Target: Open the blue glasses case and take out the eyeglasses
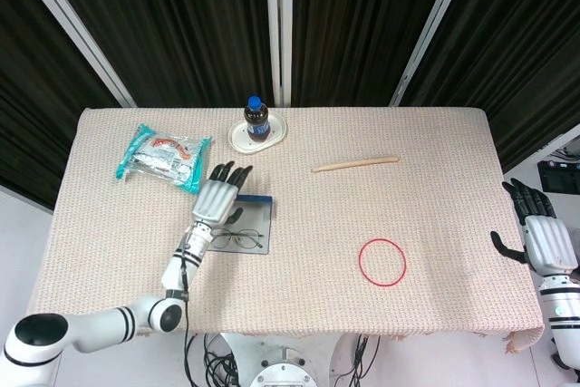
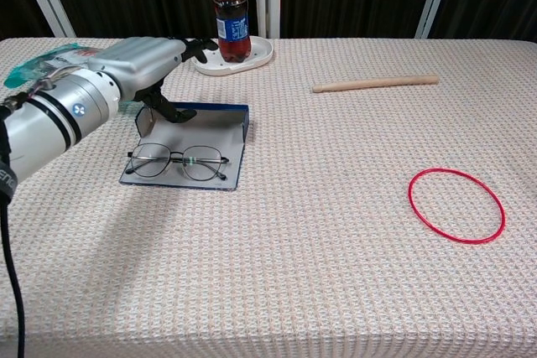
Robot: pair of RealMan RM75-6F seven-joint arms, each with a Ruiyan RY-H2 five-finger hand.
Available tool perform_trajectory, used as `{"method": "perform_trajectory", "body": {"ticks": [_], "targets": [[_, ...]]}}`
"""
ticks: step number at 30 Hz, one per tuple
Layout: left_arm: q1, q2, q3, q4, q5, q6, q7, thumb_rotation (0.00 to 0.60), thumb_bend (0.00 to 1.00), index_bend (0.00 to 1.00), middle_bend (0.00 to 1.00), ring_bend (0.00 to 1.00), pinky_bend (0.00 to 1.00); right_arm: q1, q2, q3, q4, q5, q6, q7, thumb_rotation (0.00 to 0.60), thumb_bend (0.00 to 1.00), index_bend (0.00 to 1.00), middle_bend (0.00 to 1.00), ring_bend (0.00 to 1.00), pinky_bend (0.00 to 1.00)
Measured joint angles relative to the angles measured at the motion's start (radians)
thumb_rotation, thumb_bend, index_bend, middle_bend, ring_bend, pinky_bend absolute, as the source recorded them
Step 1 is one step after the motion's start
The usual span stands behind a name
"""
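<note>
The blue glasses case (image 1: pixel 260 217) (image 2: pixel 210 127) lies open and flat on the table, left of centre. The thin-framed eyeglasses (image 1: pixel 237 240) (image 2: pixel 178 161) rest on its near part, lenses side by side. My left hand (image 1: pixel 216 200) (image 2: pixel 134 63) hovers over the case's back left corner with its fingers stretched out and apart, holding nothing. Its thumb points down toward the case; contact cannot be told. My right hand (image 1: pixel 542 235) hangs open beyond the table's right edge, seen only in the head view.
A cola bottle (image 1: pixel 256 119) (image 2: pixel 228 14) stands on a white plate (image 1: pixel 276 136) (image 2: pixel 258 54) behind the case. A snack packet (image 1: pixel 163 156) lies at the back left, a wooden stick (image 1: pixel 355 164) (image 2: pixel 375 84) at the back, a red ring (image 1: pixel 382 262) (image 2: pixel 456 205) at the right.
</note>
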Motion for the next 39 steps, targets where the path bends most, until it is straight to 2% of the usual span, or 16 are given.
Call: {"method": "perform_trajectory", "body": {"ticks": [3,10,13,20,33,39], "targets": [[0.015,0.043,0.003,-0.090,-0.013,0.007,0.024,0.600,0.31,0.23,0.12,0.00,0.11,-0.001,0.000,0.000,-0.002,0.000,0.002,-0.001,0.600,0.31,0.00,0.01,0.00,0.00],[0.063,0.185,0.034,-0.384,-0.173,0.009,0.152,0.600,0.32,0.25,0.12,0.00,0.12,-0.007,0.002,0.001,-0.008,-0.006,0.018,0.002,0.600,0.31,0.00,0.01,0.00,0.00],[0.086,0.220,0.068,-0.441,-0.213,0.016,0.184,0.600,0.32,0.27,0.12,0.00,0.12,-0.007,0.002,0.000,-0.009,-0.007,0.019,-0.001,0.600,0.31,0.00,0.01,0.00,0.00],[0.106,0.198,0.093,-0.440,-0.204,0.030,0.145,0.600,0.32,0.28,0.13,0.00,0.12,-0.006,0.001,0.001,-0.009,-0.003,0.015,-0.003,0.600,0.31,0.00,0.01,0.00,0.00],[0.074,0.119,0.079,-0.339,-0.230,-0.010,0.128,0.600,0.32,0.30,0.14,0.00,0.12,-0.004,0.002,0.003,0.001,0.002,0.006,0.016,0.600,0.31,0.00,0.01,0.00,0.00],[0.068,0.106,0.072,-0.309,-0.232,-0.017,0.111,0.600,0.32,0.33,0.14,0.00,0.12,-0.005,0.001,0.003,0.002,-0.001,0.011,0.020,0.600,0.31,0.00,0.01,0.00,0.00]]}}
